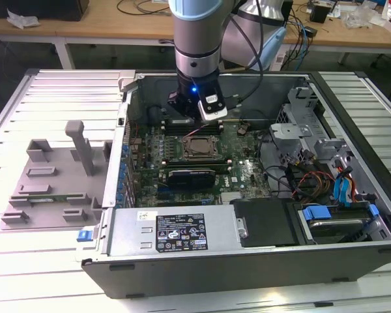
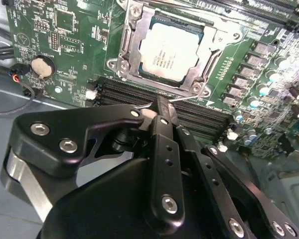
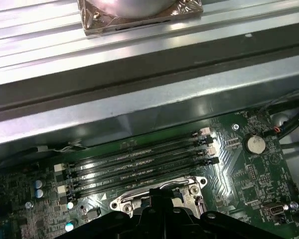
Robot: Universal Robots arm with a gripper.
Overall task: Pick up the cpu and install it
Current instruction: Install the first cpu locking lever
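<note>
The cpu (image 2: 172, 52) lies flat inside the metal socket frame (image 2: 132, 47) on the green motherboard (image 2: 65, 30), silvery top facing up. In the exterior view the cpu (image 1: 199, 148) sits mid-board inside the open computer case (image 1: 247, 254). My gripper (image 2: 159, 105) is shut with nothing visible between its black fingers. Its tip hovers over the memory slots (image 2: 199, 117) just beside the socket, close to a thin wire lever (image 2: 139, 105). In the first wrist view the gripper body covers only part of the socket frame (image 3: 189, 186).
A grey fixture (image 1: 52, 176) with an upright post stands at the exterior view's left. Drive cages and cables (image 1: 313, 176) fill the case toward the exterior view's right, and a power supply (image 1: 176, 231) lines its near wall. A coin battery (image 2: 42, 66) sits on the board.
</note>
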